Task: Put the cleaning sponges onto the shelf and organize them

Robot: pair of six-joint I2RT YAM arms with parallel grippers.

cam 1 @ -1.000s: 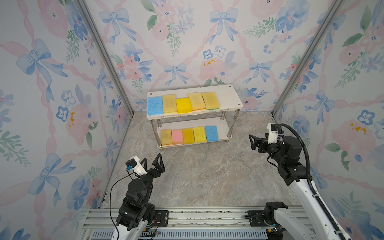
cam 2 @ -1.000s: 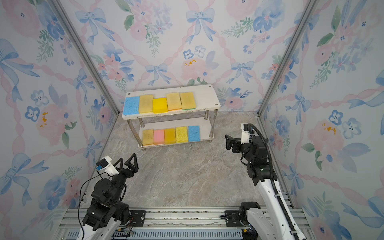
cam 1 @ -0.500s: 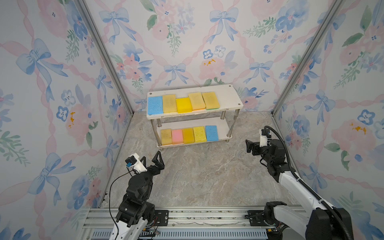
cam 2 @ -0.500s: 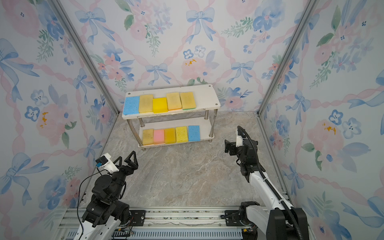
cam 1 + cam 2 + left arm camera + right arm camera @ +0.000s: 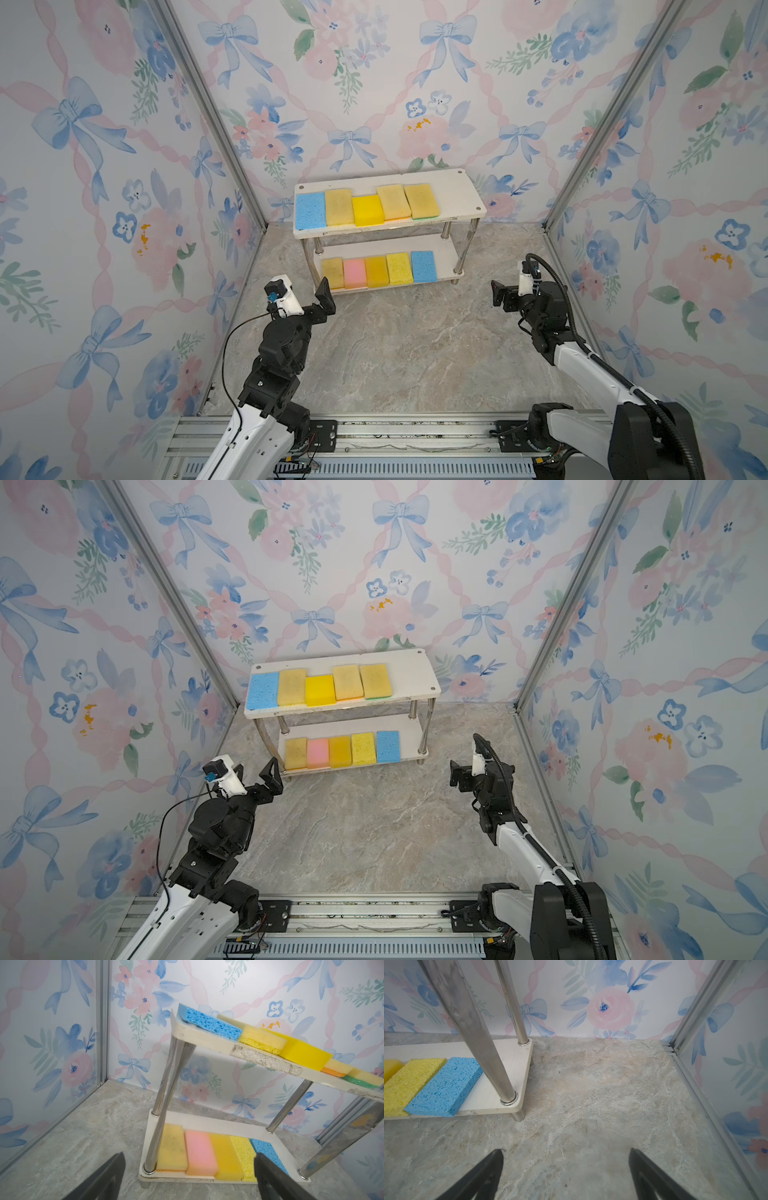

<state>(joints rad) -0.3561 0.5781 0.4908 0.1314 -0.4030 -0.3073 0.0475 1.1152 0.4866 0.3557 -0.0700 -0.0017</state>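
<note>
left gripper (image 5: 257,776) and right gripper (image 5: 465,766) hover short of the rack, both spread wide and empty, over marble floor (image 5: 365,833). beyond, the shelf (image 5: 415,675) carries all ten cleaning sponges (image 5: 320,690), five per tier in tidy rows; the job looks finished. the left wrist view shows the upper board's chipped front edge (image 5: 264,1060) and the orange and green scrub layers (image 5: 332,1072) under two sponges.

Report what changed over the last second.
The left gripper advanced toward the shelf. The right gripper drifted slightly left in both top views as its arm folded lower. Nothing was grasped or released; both grippers are open and empty. The ten sponges stayed put, five per tier.
</note>
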